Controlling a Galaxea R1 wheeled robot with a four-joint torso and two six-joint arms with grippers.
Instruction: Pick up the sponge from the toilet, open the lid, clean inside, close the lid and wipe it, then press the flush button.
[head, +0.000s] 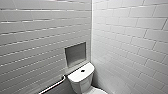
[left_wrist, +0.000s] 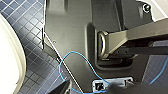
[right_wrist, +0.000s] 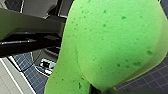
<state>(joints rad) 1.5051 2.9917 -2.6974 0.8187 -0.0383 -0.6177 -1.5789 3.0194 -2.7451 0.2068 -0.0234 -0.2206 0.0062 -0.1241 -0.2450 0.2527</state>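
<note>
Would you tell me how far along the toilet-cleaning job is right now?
Done: the sponge is off the toilet, carried above the dark floor tiles in the right wrist view. In hand: nothing is being wiped. Left: the flush button has nothing on it, and the bowl end barely shows, so opening, cleaning and wiping cannot be judged.

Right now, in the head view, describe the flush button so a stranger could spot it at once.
Where the two tiled walls meet, the toilet stands at the foot of the corner. The flush button sits mid-way on its flat tank top: small, round, the only dark spot on that white surface.
</note>
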